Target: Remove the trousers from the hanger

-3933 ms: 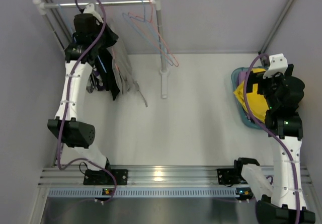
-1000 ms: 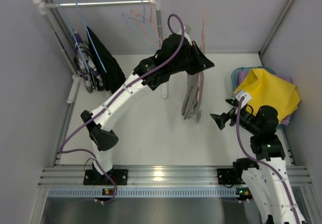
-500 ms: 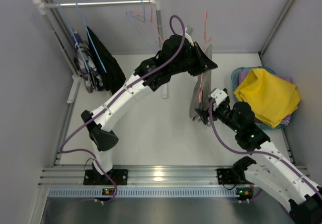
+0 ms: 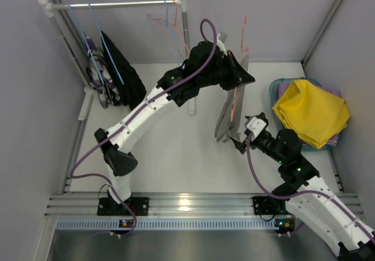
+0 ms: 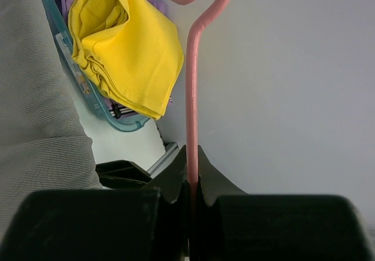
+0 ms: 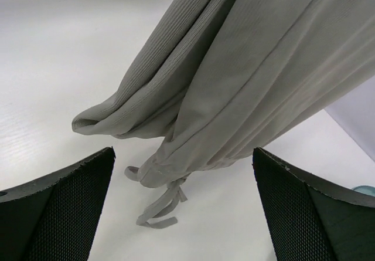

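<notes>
white tabletop [image 4: 164, 155] between pale walls, and we were mid-play. left gripper [image 5: 192, 168] was clamped tight on the stem of the pink hanger [image 5: 191, 85], holding it up in the air to the right of the rail's post. right gripper [image 6: 183, 155] was spread wide with nothing in it, its fingers either side of the low end of the grey-beige trousers [image 6: 252, 61], not touching them as far as the wrist view showed. those trousers hung draped over the hanger, drawstring dangling just above the table. further out, yellow trousers [image 4: 310, 113] lay in the teal basket [image 4: 274, 94] on top of a lilac pair [image 4: 283, 88]: two done, by the look of it. over on the rail [image 4: 117, 4], the black trousers [image 4: 120, 67] and the patterned pair [image 4: 95, 76] hung on their hangers. so the third pair was up for a pinch and a pull, with two more to go after that.
</notes>
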